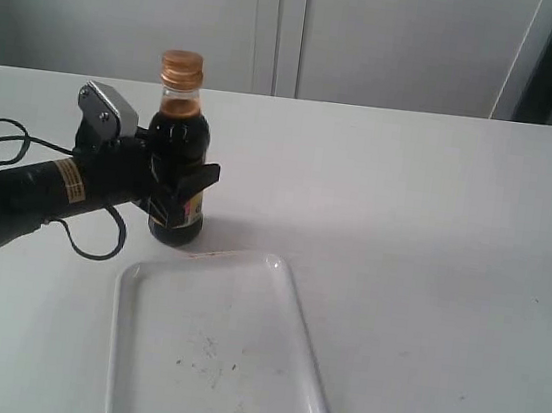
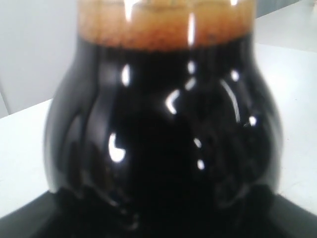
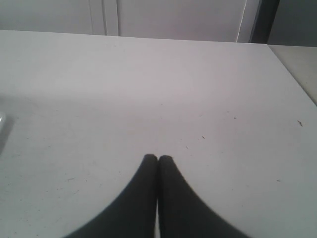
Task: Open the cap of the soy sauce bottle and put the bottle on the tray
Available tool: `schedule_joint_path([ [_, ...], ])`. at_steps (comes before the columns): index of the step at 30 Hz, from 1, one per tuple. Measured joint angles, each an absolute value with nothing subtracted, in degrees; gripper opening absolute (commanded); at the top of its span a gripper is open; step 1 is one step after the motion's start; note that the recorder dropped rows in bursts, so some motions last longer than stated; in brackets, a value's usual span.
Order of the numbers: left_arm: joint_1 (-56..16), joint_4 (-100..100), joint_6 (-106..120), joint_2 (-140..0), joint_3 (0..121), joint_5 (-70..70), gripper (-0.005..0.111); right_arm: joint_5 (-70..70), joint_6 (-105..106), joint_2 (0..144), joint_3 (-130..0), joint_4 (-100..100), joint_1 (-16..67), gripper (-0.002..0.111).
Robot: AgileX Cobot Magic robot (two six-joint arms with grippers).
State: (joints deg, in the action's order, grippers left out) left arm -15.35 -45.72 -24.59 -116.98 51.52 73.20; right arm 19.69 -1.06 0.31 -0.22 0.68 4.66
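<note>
Neither step is done: the cap (image 1: 182, 67) sits closed on the soy sauce bottle (image 1: 180, 154), upright on the bench (image 1: 434, 236) left of centre, just above the tray (image 1: 214, 300), apparently grasped by the left pincer (image 1: 187, 177); the right pincer (image 3: 158, 161) is clenched, empty.

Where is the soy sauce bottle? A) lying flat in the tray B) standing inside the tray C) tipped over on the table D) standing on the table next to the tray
D: the soy sauce bottle stands upright on the table, its base just outside the rim of the tray.
</note>
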Motion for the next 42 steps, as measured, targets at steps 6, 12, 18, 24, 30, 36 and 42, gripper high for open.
schedule_joint_path([
  [6, -15.35, -46.01, -24.03, -116.98, 51.55, 73.2, 0.0, 18.93, -1.06, 0.31, -0.22, 0.68, 4.66, 0.0],
  [12, -15.35, -46.13, -23.2, -116.98, 51.55, 73.31, 0.0, 14.29, -0.84, 0.31, -0.22, 0.78, 4.66, 0.0],
  [18, -15.35, -46.13, -23.06, -116.98, 51.55, 73.31, 0.0, 5.36, -2.36, 0.31, -0.22, 0.67, 4.66, 0.0],
  [24, -15.35, -46.35, -23.06, -116.98, 51.55, 73.31, 0.0, -5.76, -7.05, 0.31, -0.09, 0.0, 4.66, 0.0],
  [30, -15.35, -46.35, -23.06, -116.98, 51.64, 73.31, 0.0, -7.7, -7.89, 0.84, -1.54, 0.0, 4.66, 0.0],
  [36, -15.35, -46.24, -23.06, -116.98, 51.64, 73.31, 0.0, -8.08, -7.89, 7.45, -7.01, 0.0, 4.66, 0.0],
  [42, -15.35, -46.24, -23.06, -116.98, 51.64, 73.31, 0.0, -7.36, -7.05, 15.92, -15.52, 0.4, 4.66, 0.0],
])
